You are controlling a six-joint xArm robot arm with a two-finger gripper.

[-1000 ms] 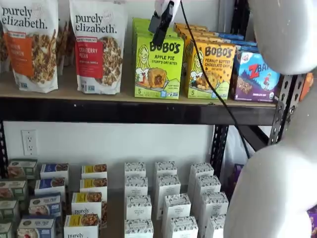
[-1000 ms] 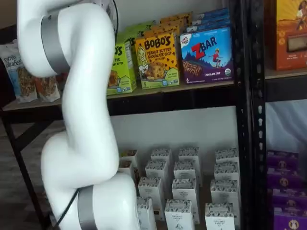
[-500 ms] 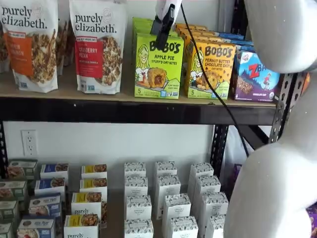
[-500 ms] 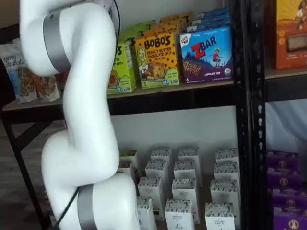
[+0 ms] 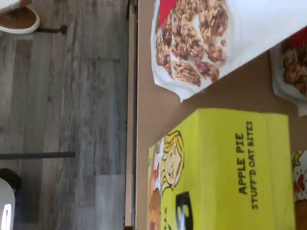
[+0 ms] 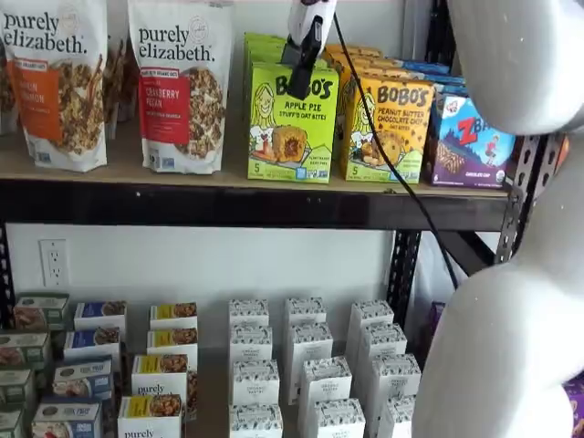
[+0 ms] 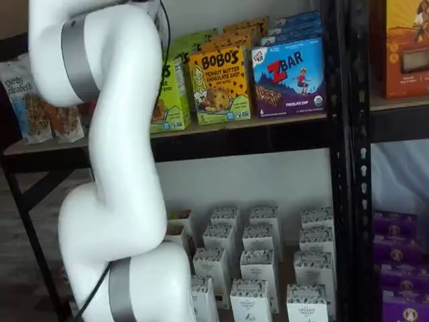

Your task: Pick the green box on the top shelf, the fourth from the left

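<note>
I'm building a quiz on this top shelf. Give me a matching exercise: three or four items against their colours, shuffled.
Items:
1. Apple Pie box
2. Peanut butter box
3. ZBar box
4. Cranberry pecan bag

Colours:
A. blue-purple
B. white with a red label
C. lime green
D. orange-yellow

Pairs: 1-C, 2-D, 3-A, 4-B

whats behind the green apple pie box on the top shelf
More lime-green cartons stand in a row behind the green box, their tops showing above it on the top shelf. How many cannot be told: the front box and the gripper hanging before it cover most of them.
</note>
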